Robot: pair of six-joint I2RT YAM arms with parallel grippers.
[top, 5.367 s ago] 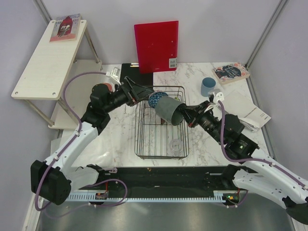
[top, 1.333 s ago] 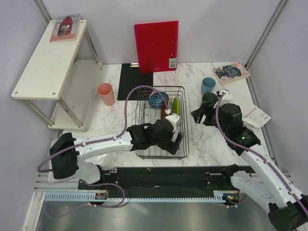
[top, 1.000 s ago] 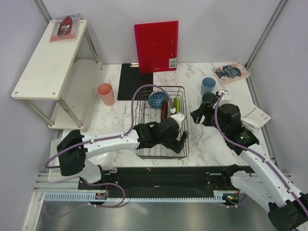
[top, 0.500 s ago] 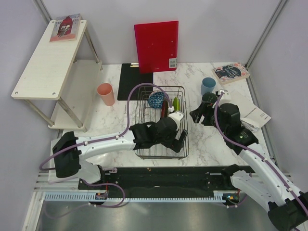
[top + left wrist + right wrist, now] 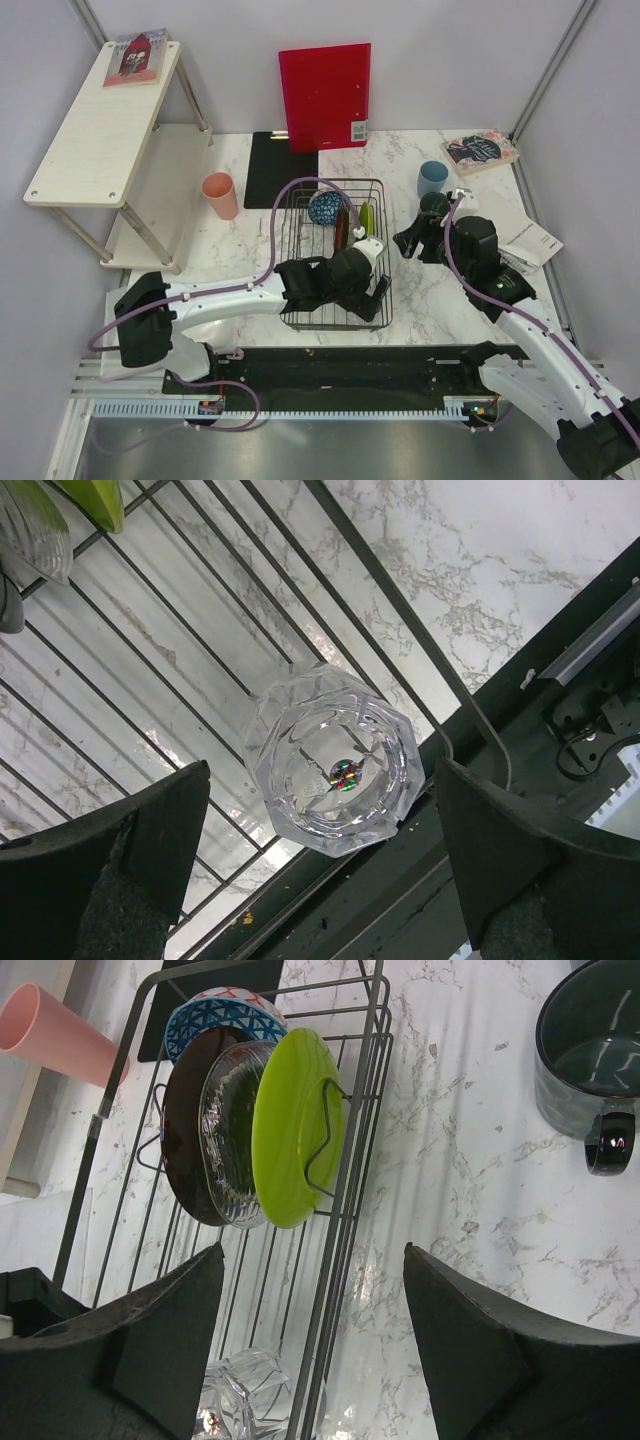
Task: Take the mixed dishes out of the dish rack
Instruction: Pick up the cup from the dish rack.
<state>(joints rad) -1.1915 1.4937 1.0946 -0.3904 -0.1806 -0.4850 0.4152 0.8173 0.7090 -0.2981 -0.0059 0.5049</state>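
Top view, L to R: pink cup (image 5: 219, 194) stands upright on the marble table (image 5: 240, 270), up and left of the dish rack (image 5: 290, 250), clear of it. Rack sits mid-frame. On edge at its far end are the blue patterned bowl (image 5: 324, 207), then dark red plate (image 5: 342, 228), clear glass plate (image 5: 230, 1140) and lime-green dish (image 5: 366, 218). In the R wrist view they stand packed side by side, bowl at the back, green dish nearest the rack's R wall.

Left gripper (image 5: 377, 292) hangs over the rack's near R corner. L wrist view: clear glass (image 5: 333, 770) is upside down on the rack's floor wires, just inside the corner rim and centred between the jaws. Jaws are spread wide, with one of the fingers (image 5: 110, 870) at lower left of the frame and the other at lower right. There's a gap on both sides of the glass, so no grip.

Right gripper (image 5: 412, 243) hovers over bare marble just R of the rack, jaws apart w/ nothing held. Dark grey mug (image 5: 433, 203) stands upright on the table beyond it, outside the rack; its handle shows in the R wrist view, upper right. Light blue cup (image 5: 432, 178) is upright just behind the mug, further up the frame.
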